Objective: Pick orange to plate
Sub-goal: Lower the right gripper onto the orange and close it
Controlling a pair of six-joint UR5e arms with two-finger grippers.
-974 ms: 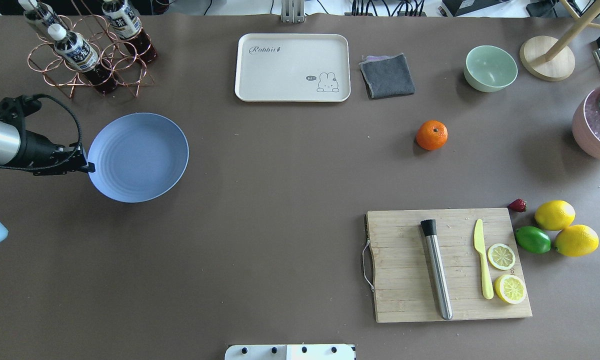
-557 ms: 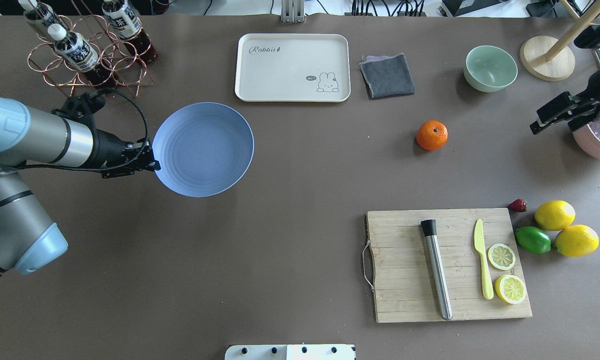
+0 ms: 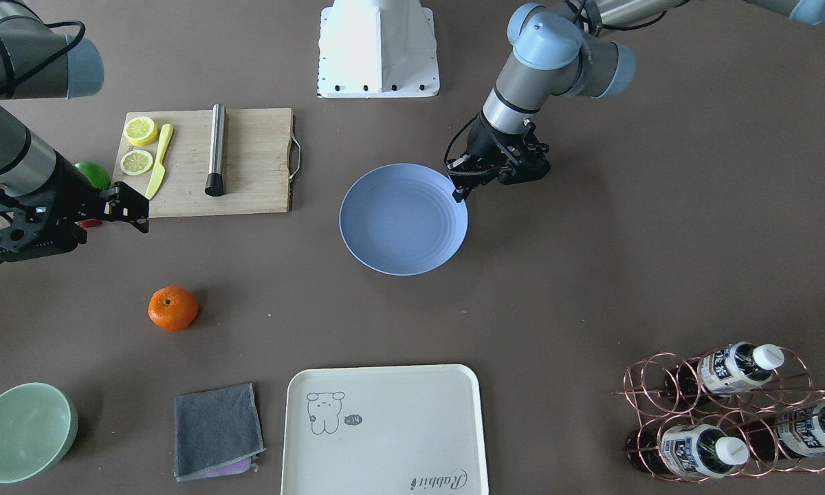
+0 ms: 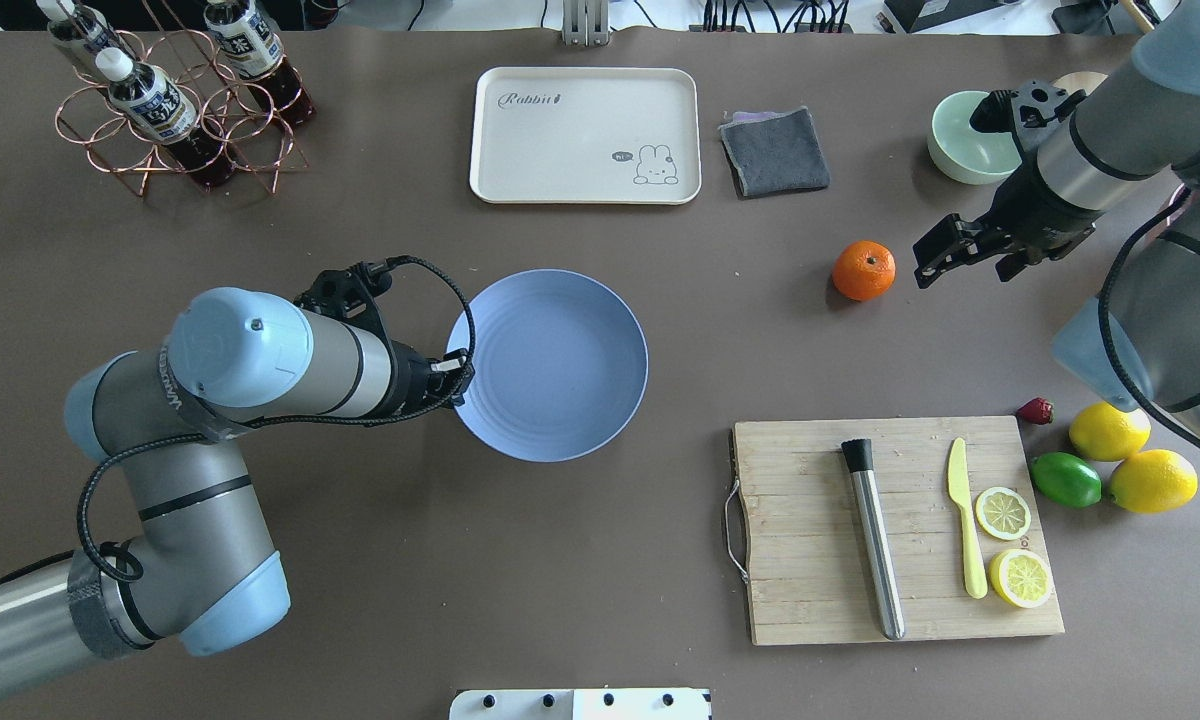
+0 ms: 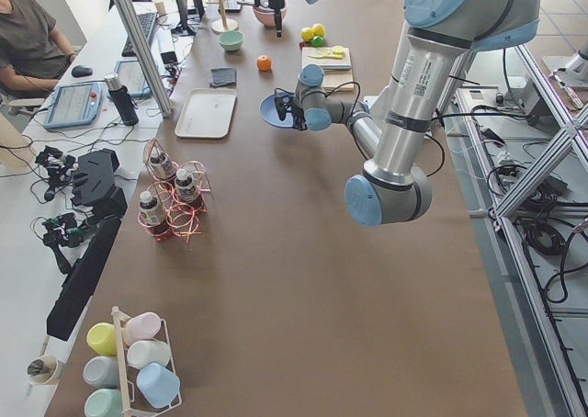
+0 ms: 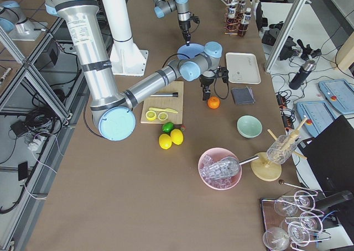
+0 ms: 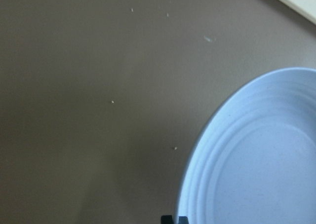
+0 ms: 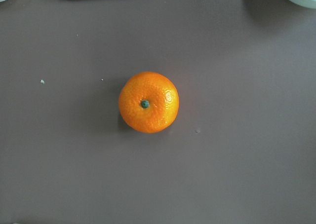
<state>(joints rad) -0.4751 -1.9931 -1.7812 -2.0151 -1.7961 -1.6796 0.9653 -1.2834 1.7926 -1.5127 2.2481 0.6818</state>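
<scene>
At table (image 4: 380, 560) centre, plate (image 4: 560, 385) shifted, orange (image 4: 864, 270) unmoved

Plate (image 4: 560, 365): relocated from the left side near the bottle rack (image 4: 175, 110) to mid-table, now closer to the cutting board (image 4: 810, 540); rim pinched throughout by left gripper (image 4: 457, 380).
Left arm (image 4: 260, 370): extended much farther in, elbow now in the overhead view.
Right gripper (image 4: 928, 262): formerly out of frame, then at the right edge; now just beside the orange (image 4: 864, 270), jaws apart, its arm overlapping the green bowl (image 4: 960, 150).
</scene>
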